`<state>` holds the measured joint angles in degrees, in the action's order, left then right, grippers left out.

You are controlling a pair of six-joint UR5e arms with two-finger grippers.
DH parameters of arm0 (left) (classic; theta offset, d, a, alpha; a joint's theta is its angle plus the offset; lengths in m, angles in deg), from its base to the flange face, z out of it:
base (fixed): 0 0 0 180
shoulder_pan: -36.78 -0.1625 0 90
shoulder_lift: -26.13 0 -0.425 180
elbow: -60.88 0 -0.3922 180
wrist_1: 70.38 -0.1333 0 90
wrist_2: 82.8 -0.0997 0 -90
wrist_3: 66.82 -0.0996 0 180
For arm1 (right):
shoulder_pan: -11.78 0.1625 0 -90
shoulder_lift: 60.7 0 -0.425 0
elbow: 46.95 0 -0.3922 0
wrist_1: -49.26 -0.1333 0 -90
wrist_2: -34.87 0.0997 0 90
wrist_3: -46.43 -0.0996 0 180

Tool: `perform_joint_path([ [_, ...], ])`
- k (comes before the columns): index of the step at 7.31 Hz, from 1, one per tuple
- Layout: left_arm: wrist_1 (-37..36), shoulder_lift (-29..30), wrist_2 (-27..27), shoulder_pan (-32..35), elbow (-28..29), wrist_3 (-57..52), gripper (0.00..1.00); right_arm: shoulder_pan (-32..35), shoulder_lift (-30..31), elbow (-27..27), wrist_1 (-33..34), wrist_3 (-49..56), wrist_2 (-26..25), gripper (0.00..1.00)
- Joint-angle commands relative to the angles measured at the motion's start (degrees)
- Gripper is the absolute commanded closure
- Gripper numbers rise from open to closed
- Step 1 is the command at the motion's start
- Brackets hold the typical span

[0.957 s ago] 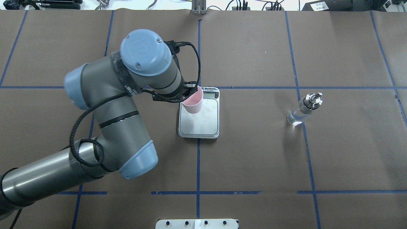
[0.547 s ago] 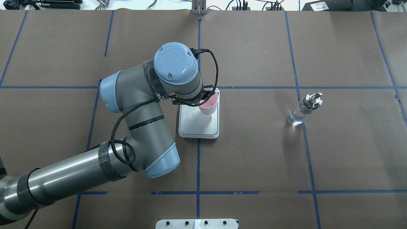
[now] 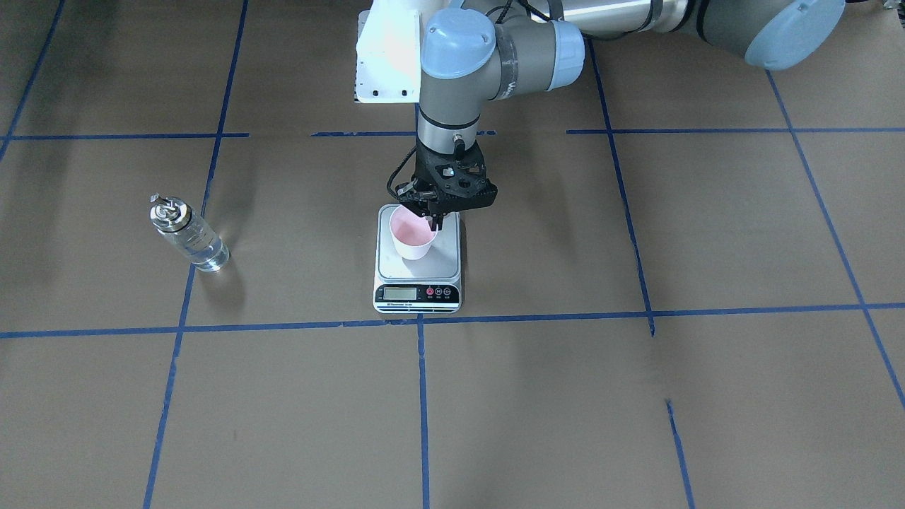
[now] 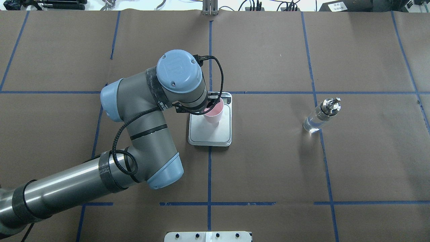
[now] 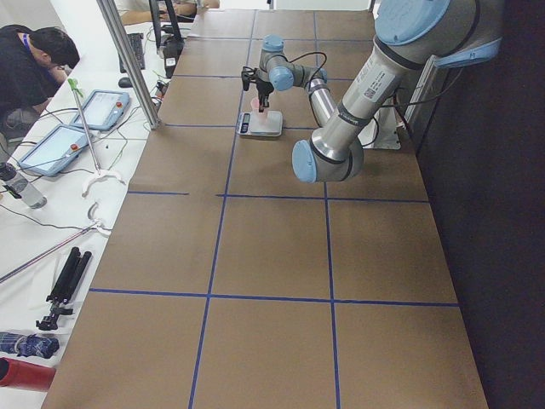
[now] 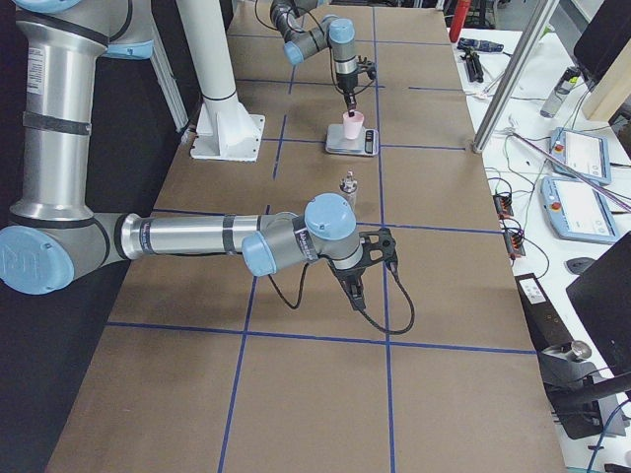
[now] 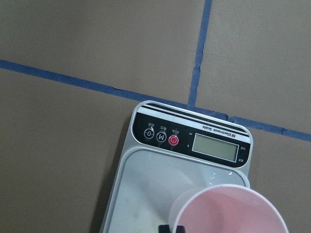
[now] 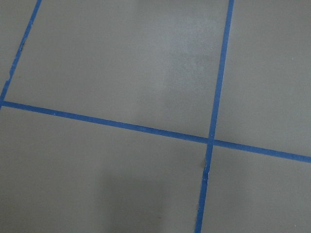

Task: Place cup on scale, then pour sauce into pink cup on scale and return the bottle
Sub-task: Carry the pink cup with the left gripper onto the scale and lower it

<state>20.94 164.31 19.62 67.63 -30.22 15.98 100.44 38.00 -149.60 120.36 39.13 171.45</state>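
Left gripper (image 3: 432, 220) jaws pinch cup (image 3: 413, 238) rim over scale (image 3: 418, 270) — early release/sideways pull-off could tip it. Right gripper: jaws can't tell.

Both arms are built of grey metal tubes with rounded pale blue caps at the joints, each cap flat on its face and set with small screws. A black braided cable loops along the left arm, bound on by black tape bands, down to the black end effector (image 3: 433, 220); the base column is white
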Motion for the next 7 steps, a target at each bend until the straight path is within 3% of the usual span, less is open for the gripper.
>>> perform_joint_path([
  [1,0.0,-0.6,0.1,0.0,-0.1,0.0,1.0,0.0,0.0,0.0,0.0,0.0,0.0,0.0],
  [2,0.1,-0.8,0.1,0.0,-0.1,0.0,1.0,-0.1,0.0,0.0,0.0,0.0,0.0,0.0],
  [4,0.1,-0.8,0.1,0.0,0.0,0.0,0.86,0.0,0.0,0.0,0.0,0.0,0.0,0.0],
  [5,0.1,-0.8,0.1,0.0,0.0,0.0,0.75,-0.1,0.0,0.0,0.0,0.0,0.0,0.0],
  [7,0.0,-1.0,0.1,0.0,-0.1,-2.0,0.43,0.0,0.0,-0.1,0.0,-0.1,0.0,0.0],
])
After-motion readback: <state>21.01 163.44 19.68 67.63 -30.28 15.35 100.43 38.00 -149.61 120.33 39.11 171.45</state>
